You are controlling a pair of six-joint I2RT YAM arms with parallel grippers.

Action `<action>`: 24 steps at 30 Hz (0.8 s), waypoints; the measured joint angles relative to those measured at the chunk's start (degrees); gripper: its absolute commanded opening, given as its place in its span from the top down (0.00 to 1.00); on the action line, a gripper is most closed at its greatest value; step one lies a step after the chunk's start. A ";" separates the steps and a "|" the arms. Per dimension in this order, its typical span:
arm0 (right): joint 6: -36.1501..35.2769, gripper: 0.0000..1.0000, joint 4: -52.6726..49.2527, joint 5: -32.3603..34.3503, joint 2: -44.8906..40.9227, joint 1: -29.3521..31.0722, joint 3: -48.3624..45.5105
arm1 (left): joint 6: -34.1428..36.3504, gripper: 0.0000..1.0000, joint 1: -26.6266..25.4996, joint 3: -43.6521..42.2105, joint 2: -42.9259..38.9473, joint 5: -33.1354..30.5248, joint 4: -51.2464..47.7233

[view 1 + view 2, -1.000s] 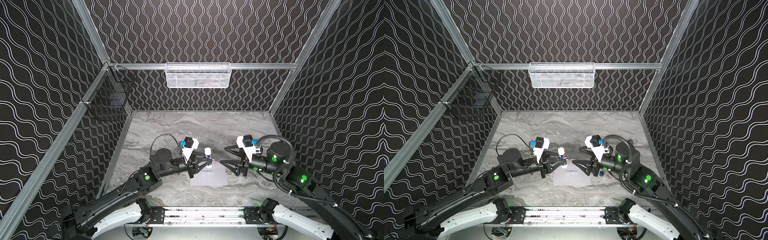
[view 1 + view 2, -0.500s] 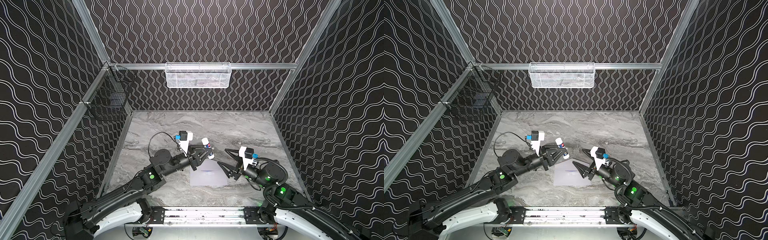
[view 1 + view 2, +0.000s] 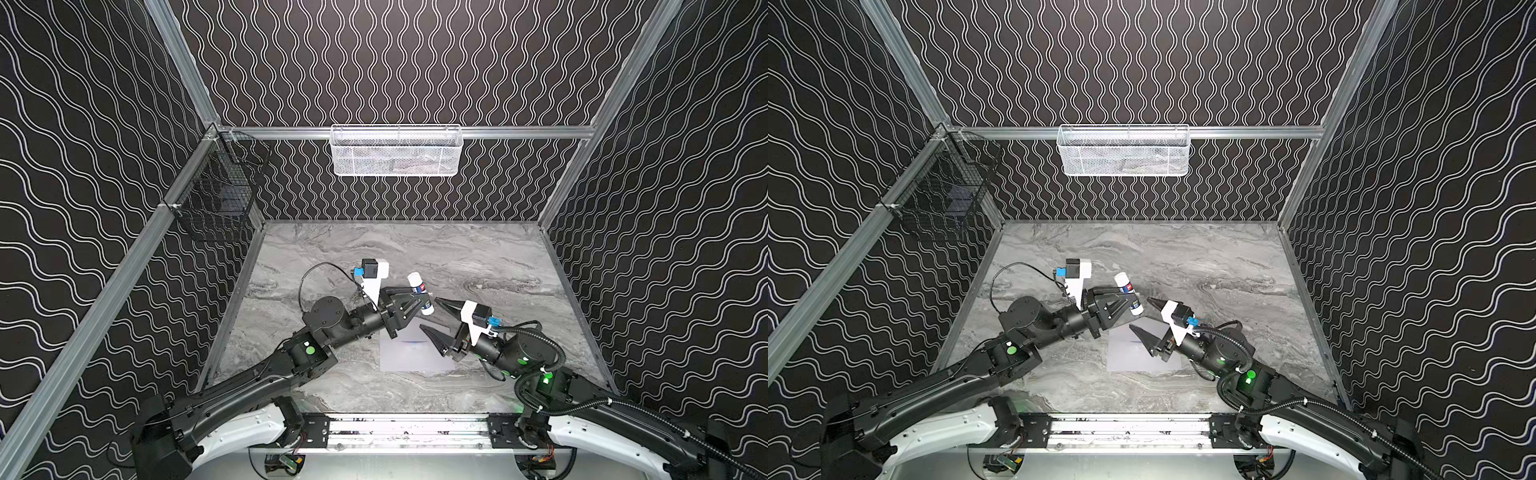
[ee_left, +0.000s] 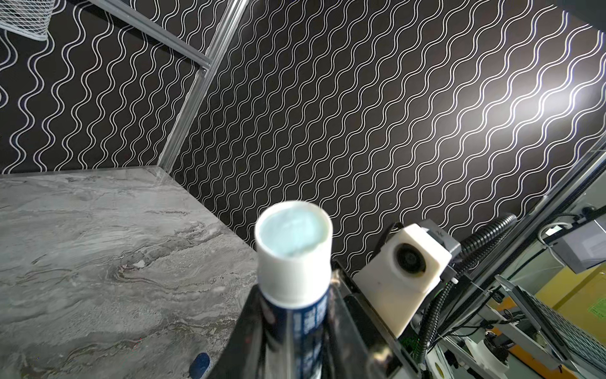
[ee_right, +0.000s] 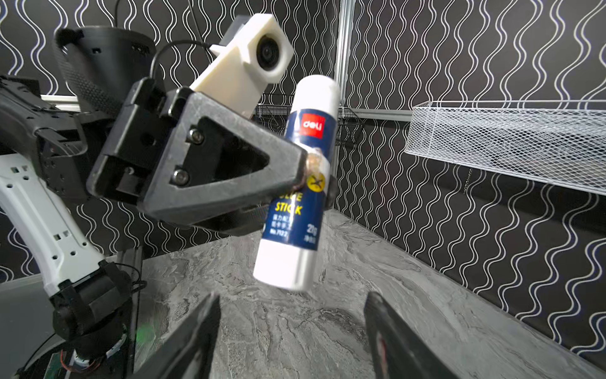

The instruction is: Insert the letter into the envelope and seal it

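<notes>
The pale grey-lavender envelope (image 3: 409,358) (image 3: 1128,360) lies flat on the marble table near the front, a short blue mark on its far part. The letter is out of view. My left gripper (image 3: 422,297) (image 3: 1132,300) (image 4: 295,328) (image 5: 316,180) is shut on a blue-and-white glue stick (image 3: 419,290) (image 3: 1128,291) (image 4: 292,252) (image 5: 300,183), held tilted above the envelope's far edge, its upper end showing pale glue. My right gripper (image 3: 429,313) (image 3: 1139,312) (image 5: 292,297) is open, its fingers standing either side of the space just below the stick's lower end, not touching it.
A white mesh basket (image 3: 397,151) (image 5: 505,137) hangs on the back wall and a black wire basket (image 3: 216,203) on the left wall. A small dark blue object (image 4: 199,364) lies on the table under the right arm. Patterned walls close in both sides.
The left gripper carried the glue stick up and back off the envelope, tilting it. The right arm dropped low and its open fingers swung toward the stick's lower end.
</notes>
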 measured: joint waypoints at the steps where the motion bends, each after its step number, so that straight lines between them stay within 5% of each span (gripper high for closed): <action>1: -0.07 0.33 0.11 0.15 0.31 0.15 0.24 | -0.11 1.00 0.00 -0.04 0.00 0.13 0.35; 13: 1.22 0.54 1.01 -0.20 2.25 0.79 2.78 | -1.09 1.00 0.00 -2.03 -1.20 0.81 1.57; 18: 1.97 0.81 -0.48 -1.05 3.37 0.83 4.87 | -0.72 1.00 0.00 -2.03 -1.53 0.50 1.79; 24: 3.63 0.86 -4.26 -2.43 3.74 0.79 7.93 | -0.17 1.00 0.11 -2.03 -2.23 0.04 2.78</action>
